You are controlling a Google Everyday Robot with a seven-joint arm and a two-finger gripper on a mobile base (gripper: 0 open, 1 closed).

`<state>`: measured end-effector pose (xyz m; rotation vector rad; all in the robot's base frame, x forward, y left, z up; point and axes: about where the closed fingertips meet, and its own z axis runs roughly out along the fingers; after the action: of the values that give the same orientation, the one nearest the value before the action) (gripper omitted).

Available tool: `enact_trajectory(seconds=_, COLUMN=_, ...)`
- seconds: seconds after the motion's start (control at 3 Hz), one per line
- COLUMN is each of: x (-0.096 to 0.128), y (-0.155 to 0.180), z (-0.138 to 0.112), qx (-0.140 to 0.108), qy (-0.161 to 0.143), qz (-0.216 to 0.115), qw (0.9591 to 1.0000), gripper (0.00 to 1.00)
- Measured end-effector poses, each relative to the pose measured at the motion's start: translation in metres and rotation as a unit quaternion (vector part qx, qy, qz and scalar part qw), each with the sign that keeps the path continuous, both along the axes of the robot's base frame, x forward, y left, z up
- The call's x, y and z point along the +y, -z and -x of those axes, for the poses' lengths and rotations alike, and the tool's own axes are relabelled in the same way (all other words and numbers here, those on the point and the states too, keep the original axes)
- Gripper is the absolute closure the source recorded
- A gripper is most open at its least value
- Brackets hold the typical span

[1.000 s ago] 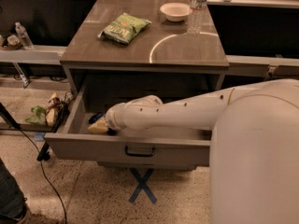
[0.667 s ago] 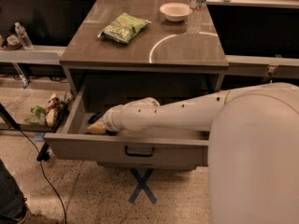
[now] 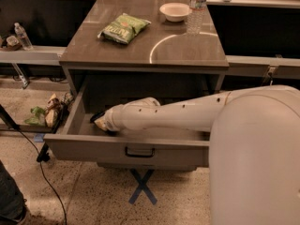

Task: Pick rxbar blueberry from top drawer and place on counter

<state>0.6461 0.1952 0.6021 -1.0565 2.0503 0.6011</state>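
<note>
The top drawer of the grey cabinet stands pulled out across the lower middle of the frame, its plain front panel facing the camera with a small dark handle at the centre. The robot's white arm reaches in from the right of the frame, lying low across the drawer's inside, and the hand sits down in the left part of the drawer, close to its floor and near the left wall. Whether the hand is open or closed cannot be told from here. The rxbar blueberry cannot be picked out with any certainty: only a small dark and yellowish patch shows right at the tip of the hand, too unclear to name. Above the drawer, the glossy grey-brown worktop carries a pale curved reflection. On it a green chip bag lies towards the upper left, a pale bowl sits at the back, and a clear water bottle stands upright just to the right of the bowl. On the speckled floor below the drawer front is a blue tape cross. A dark cable runs over the floor at lower left.
</note>
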Motion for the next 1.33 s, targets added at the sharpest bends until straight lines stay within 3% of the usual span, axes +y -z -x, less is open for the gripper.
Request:
enact_trajectory(seconds=0.33, x=0.0, y=0.0, z=0.0, qx=0.0, qy=0.0, qz=0.0, qw=1.0, gripper=1.0)
enact_trajectory(seconds=0.67, x=0.0, y=0.0, z=0.0, qx=0.0, qy=0.0, qz=0.0, qw=1.0, gripper=1.0)
enact_trajectory(seconds=1.0, x=-0.035, y=-0.041, z=-0.004, qx=-0.032, qy=0.009, qz=0.017, qw=0.9993, gripper=1.0)
enact_trajectory(seconds=1.33, x=-0.11, y=-0.133, z=-0.013, qx=-0.105, qy=0.023, qz=0.063, qw=0.9922, gripper=1.0)
